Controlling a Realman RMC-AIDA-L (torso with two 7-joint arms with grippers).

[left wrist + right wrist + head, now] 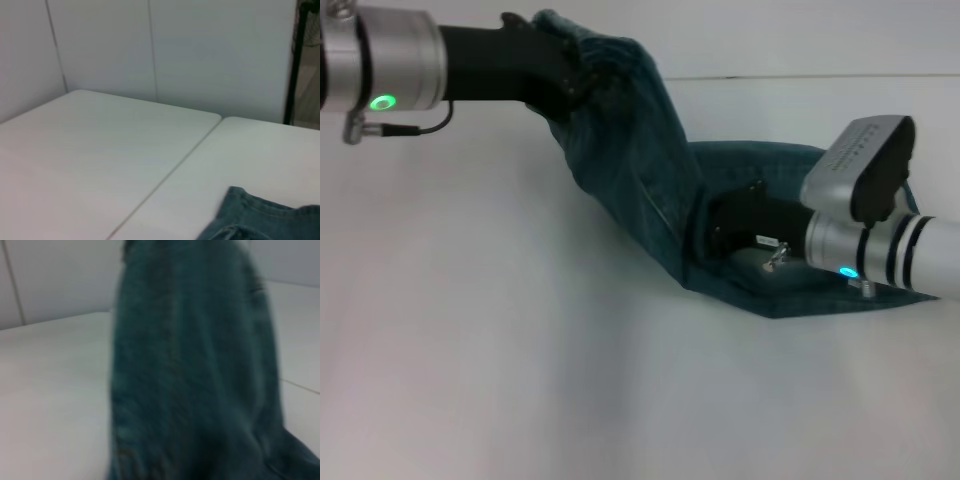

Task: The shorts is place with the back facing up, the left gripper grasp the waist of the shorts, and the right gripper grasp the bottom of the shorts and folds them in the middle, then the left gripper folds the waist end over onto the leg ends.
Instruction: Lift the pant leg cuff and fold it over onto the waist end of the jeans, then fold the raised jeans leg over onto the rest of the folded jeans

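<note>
Two grippers hold the denim shorts (640,170) over the white counter (520,360). The left gripper (565,85), at the far left, has its fingers clamped on one end of the cloth and lifts it clear of the counter. The right gripper (715,232), lower at the right, is buried in the fabric; whether its fingers are closed cannot be told. The shorts' near-right part lies flat on the counter.

Silver-black arms (395,60), green, blue status lights.
</note>
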